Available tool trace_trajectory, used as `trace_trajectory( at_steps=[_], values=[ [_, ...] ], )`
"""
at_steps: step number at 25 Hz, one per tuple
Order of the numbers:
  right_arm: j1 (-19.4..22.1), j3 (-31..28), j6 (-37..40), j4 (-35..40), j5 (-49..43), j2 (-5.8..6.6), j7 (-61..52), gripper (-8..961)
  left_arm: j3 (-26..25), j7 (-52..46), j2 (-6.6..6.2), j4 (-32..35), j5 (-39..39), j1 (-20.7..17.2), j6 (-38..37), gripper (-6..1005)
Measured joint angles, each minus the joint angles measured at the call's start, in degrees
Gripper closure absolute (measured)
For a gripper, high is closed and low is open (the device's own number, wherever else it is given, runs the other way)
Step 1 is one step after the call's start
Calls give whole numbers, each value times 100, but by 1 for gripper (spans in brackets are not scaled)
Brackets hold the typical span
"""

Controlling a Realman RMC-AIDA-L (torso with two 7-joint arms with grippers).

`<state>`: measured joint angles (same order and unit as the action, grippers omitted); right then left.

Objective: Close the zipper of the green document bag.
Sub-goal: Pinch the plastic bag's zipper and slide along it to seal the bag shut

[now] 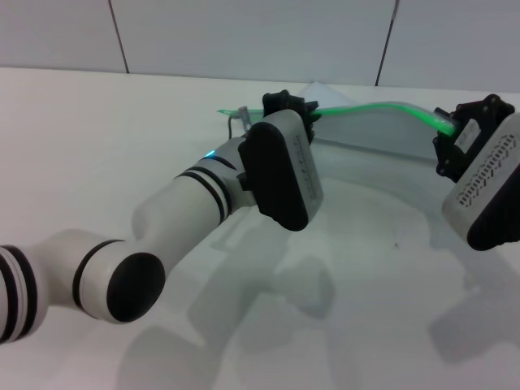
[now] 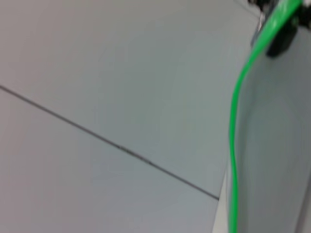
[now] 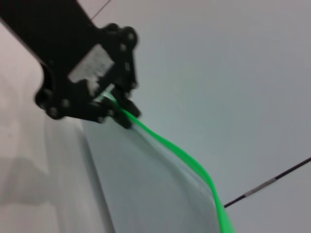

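While the green document bag is held up off the white counter at its far side, its zipper is stretched between the two arms as a bowed green line along the upper edge. At the left, the left tool is set against the zipper near the bag's left end, where a short green tail sticks out beyond it; its fingers are pressed onto the strip. At the right, the right tool is seen pinched on the zipper's right end. The slider tab cannot be made out, so how much of the zipper is already shut cannot be judged; the closing pull is taken to be in progress or yet to be finished
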<state>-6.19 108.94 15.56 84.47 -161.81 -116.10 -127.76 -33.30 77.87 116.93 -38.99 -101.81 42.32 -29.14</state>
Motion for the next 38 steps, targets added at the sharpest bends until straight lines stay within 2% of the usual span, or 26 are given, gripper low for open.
trace_trajectory(
  at_steps=[19,34,38],
  values=[
    [199,-316,-21,153,-5,-19,-3,810,-307,0,-14,445,334,-408,-225,940],
    [266,-372,-223,56,-58,-32,20,794,-468,-3,-1,399,347,-399,-256,909],
    [395,-557,-505,33,9,-46,-614,790,-521,-305,-17,199,311,-410,-375,890]
  ],
)
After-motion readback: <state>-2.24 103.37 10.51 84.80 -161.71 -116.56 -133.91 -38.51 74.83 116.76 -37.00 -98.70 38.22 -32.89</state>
